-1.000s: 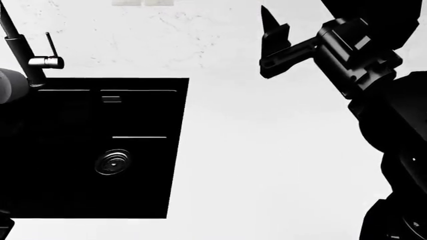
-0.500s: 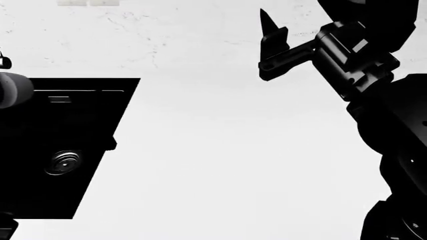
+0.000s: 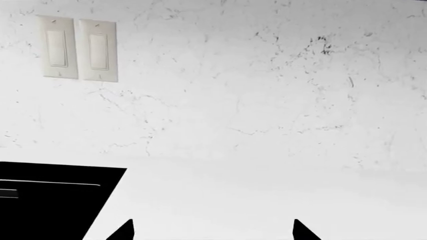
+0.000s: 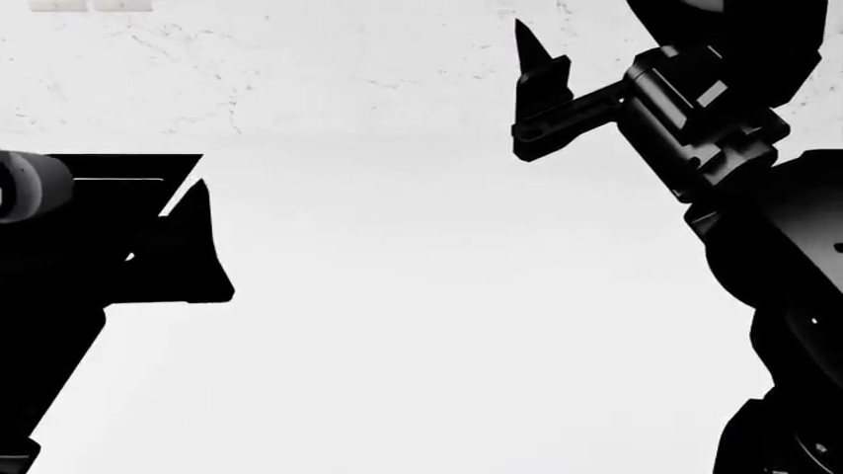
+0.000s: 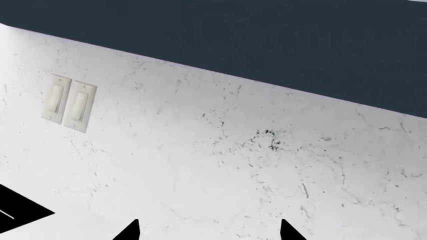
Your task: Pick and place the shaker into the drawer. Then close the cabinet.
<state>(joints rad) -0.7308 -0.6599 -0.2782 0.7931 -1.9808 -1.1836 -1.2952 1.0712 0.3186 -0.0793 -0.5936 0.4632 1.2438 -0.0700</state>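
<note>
The red shaker and the pale blue-grey drawer are out of view in every frame. My right gripper [image 4: 538, 94] is raised over the white counter [image 4: 435, 326] near the back wall; in its wrist view its fingertips [image 5: 130, 231] stand wide apart with nothing between them, so the gripper [image 5: 208, 231] is open. My left gripper [image 4: 191, 242] shows as a dark shape at the left, over the edge of the black sink [image 4: 106, 170]. In the left wrist view the gripper [image 3: 213, 231] is open and empty, facing the wall.
The black sink also shows in the left wrist view [image 3: 47, 200] and the right wrist view [image 5: 17, 215]. A marbled white backsplash [image 3: 267, 100] carries two light switches [image 3: 80, 50] [image 5: 69, 102]. A dark upper cabinet [image 5: 267, 45] hangs above it.
The head view has swung right, so the sink and faucet slid left and out. The left gripper now shows more fully at the left. The right gripper holds its place.
</note>
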